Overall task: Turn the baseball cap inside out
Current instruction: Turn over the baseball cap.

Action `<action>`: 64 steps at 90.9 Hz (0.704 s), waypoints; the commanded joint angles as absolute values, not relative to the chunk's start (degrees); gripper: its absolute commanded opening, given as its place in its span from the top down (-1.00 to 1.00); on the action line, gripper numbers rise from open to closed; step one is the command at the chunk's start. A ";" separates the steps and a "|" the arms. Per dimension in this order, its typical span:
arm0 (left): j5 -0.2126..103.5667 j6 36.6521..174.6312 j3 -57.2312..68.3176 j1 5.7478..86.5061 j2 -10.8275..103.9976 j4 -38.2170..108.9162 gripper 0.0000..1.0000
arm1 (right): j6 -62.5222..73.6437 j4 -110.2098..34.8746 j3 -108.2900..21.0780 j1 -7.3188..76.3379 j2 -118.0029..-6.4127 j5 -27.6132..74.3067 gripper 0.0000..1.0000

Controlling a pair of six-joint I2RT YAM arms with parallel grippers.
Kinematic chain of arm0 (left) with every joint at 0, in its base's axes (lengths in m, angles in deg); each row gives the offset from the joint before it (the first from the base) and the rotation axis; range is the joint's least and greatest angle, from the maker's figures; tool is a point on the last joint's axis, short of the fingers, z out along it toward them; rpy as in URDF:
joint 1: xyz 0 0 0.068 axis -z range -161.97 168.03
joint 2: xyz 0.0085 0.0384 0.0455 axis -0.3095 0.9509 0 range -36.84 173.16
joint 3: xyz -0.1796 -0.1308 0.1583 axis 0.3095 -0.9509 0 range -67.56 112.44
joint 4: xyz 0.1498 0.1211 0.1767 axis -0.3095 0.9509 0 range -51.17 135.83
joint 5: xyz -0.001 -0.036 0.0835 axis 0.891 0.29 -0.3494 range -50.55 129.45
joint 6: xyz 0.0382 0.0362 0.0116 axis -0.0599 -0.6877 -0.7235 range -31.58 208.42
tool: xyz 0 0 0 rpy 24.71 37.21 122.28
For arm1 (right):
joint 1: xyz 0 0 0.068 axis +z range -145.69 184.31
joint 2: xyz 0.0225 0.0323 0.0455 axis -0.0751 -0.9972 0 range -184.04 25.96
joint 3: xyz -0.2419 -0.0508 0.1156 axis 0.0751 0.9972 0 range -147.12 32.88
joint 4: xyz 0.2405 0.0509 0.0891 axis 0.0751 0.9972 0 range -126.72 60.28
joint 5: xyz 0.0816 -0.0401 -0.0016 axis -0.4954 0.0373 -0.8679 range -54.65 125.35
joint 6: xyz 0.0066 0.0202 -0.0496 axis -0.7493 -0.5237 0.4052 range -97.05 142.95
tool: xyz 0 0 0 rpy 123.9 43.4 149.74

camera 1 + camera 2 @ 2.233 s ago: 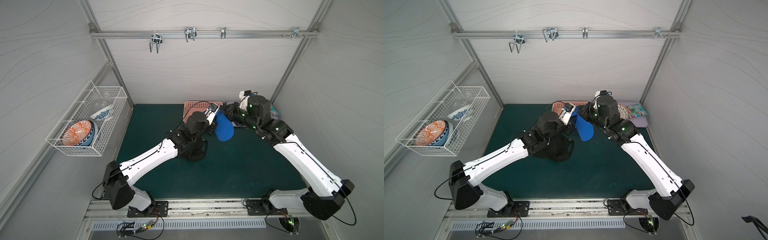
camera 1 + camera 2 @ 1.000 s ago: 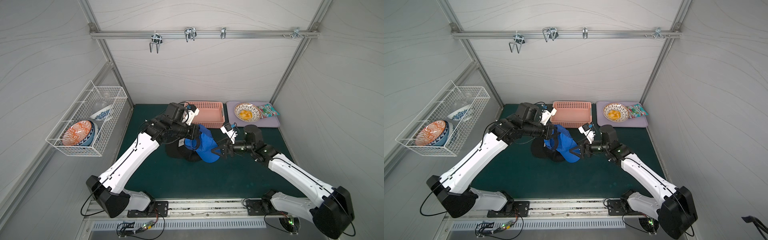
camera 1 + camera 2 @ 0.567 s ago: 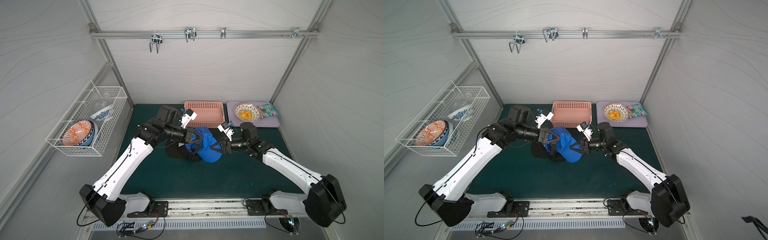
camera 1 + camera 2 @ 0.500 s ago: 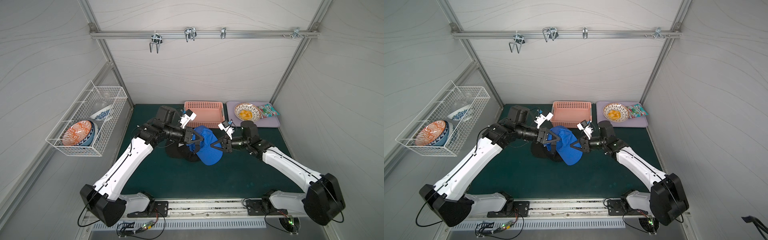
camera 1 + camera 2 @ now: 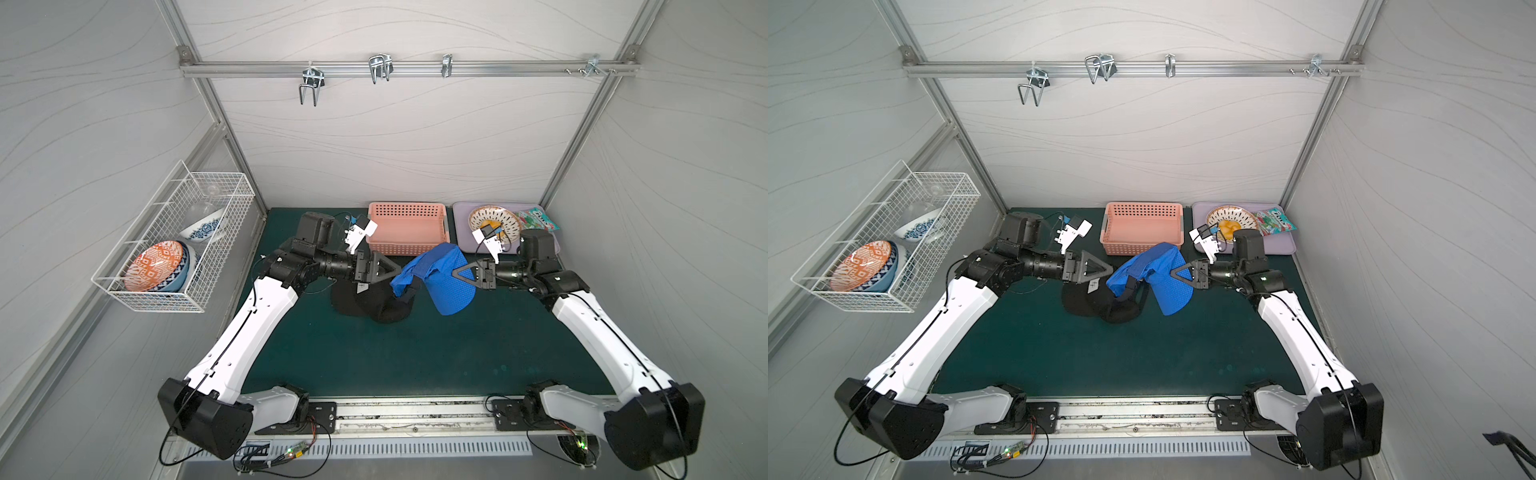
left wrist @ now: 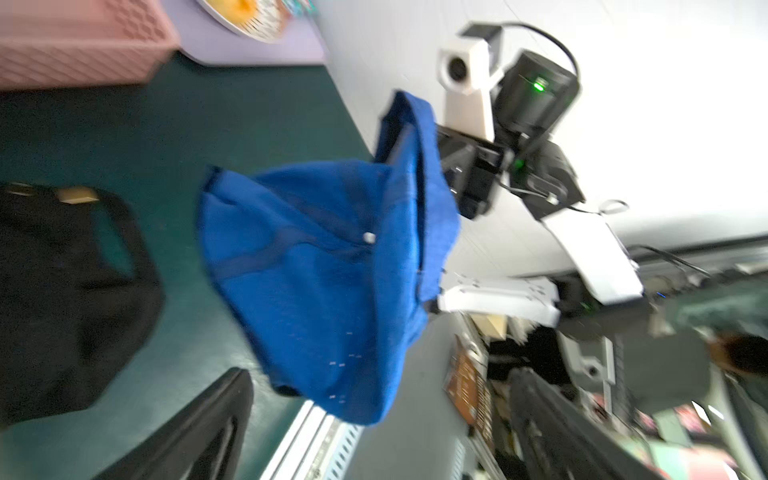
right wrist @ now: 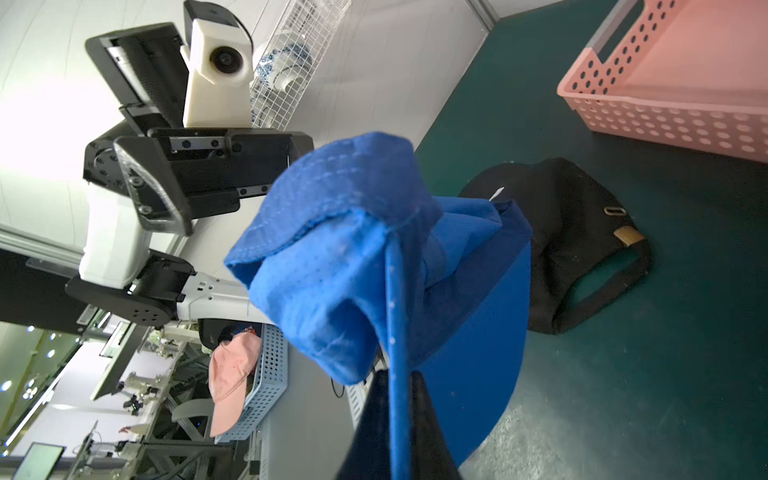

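The blue baseball cap [image 5: 440,276] [image 5: 1156,274] hangs above the green mat, crumpled, its brim pointing down. My right gripper [image 5: 458,272] [image 7: 399,415] is shut on a thin blue edge of the cap where the brim begins. The left gripper [image 5: 390,272] [image 6: 381,374] stands open at the crown's other side. Its fingers [image 6: 199,428] are spread wide and grip nothing. In the left wrist view the cap [image 6: 324,274] shows dark seam tapes across the crown. The right wrist view shows the folded crown [image 7: 340,249].
A black cap [image 5: 370,301] [image 7: 573,241] lies on the mat under the blue one. Behind stand a pink basket [image 5: 407,226] and a purple tray [image 5: 550,247] with a bowl [image 5: 492,218] and a snack packet [image 5: 536,220]. A wire basket [image 5: 174,241] with bowls hangs on the left wall.
My right gripper came down and has just shut on the cap again after letting go. The left gripper, shut on the crown before, has opened and let go, so the cap hangs from the right gripper alone.
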State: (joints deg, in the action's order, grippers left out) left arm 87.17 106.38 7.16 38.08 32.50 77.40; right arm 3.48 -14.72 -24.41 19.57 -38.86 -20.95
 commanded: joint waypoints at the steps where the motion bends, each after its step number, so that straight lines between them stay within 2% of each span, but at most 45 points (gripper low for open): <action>1: 65.20 101.59 3.59 41.33 24.61 67.99 -0.99 | -9.04 -8.40 -25.94 18.37 -37.21 -16.51 1.00; 13: 45.79 93.93 -2.32 53.69 20.13 63.95 -0.99 | -18.00 -9.95 -26.49 18.38 -36.14 -12.37 1.00; 30: 29.68 88.03 -2.41 68.51 23.01 59.60 -1.00 | -21.10 -8.49 -29.16 18.81 -36.09 -10.29 1.00; 52: 20.77 79.82 1.57 68.69 32.00 56.25 -1.00 | -16.75 -8.99 -30.62 19.58 -36.44 -19.20 1.00; 64: 29.16 80.41 4.24 62.64 34.78 55.42 -1.00 | -14.32 -9.78 -31.03 19.66 -36.35 -27.31 1.00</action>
